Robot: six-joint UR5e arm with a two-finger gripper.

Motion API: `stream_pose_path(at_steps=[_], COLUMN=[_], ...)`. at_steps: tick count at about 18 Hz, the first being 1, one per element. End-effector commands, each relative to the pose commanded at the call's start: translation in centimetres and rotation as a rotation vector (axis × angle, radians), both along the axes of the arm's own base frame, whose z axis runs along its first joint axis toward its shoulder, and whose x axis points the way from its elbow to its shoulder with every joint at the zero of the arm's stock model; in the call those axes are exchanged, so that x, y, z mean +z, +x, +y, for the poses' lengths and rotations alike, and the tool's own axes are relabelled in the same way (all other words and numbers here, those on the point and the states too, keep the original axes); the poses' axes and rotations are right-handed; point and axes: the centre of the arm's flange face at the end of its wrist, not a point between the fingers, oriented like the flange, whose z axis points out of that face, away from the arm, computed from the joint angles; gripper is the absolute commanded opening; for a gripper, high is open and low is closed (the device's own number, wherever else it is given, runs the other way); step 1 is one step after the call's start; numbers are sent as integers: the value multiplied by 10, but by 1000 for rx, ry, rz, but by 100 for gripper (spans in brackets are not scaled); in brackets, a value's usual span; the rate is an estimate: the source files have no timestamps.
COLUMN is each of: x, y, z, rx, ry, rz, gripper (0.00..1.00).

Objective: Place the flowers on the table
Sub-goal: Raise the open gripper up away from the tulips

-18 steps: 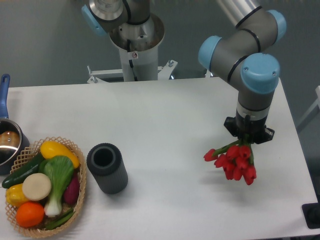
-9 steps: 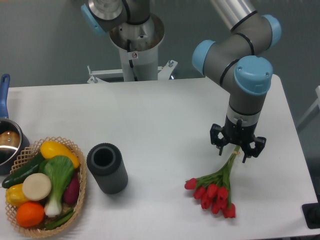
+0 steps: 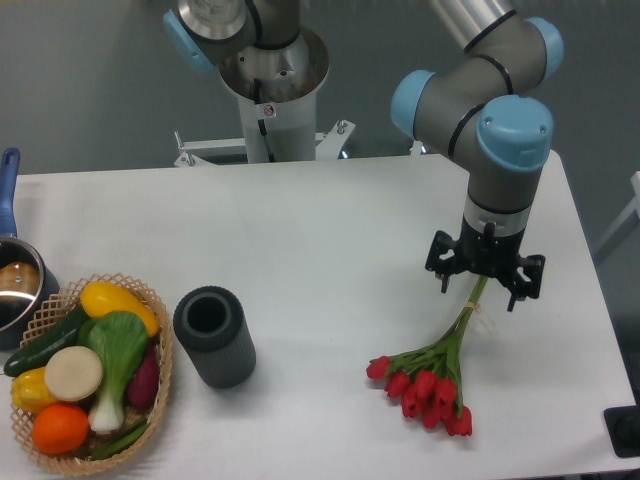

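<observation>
The flowers (image 3: 430, 380), a bunch of red tulips with green stems, lie flat on the white table (image 3: 320, 230) at the front right, buds toward the front edge. My gripper (image 3: 485, 282) hangs just above the stem ends with its fingers spread apart, open and empty. The stem tips reach up under the gripper and are partly hidden by it.
A dark grey cylinder vase (image 3: 213, 336) stands front left of centre. A wicker basket (image 3: 155, 400) of toy vegetables and fruit sits at the front left corner. A pot with a blue handle (image 3: 12, 270) is at the left edge. The robot base (image 3: 270, 90) stands behind the table.
The gripper held the flowers above the table, then lowered them and opened. The flowers now lie on the table, and the gripper has moved slightly right and up.
</observation>
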Motion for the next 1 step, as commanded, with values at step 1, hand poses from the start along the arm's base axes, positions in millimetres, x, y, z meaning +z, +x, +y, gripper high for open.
stream_pose_path(at_steps=[1], x=[0], y=[-9], z=[-5], rx=[13], ry=[4], rz=[18], gripper=[100])
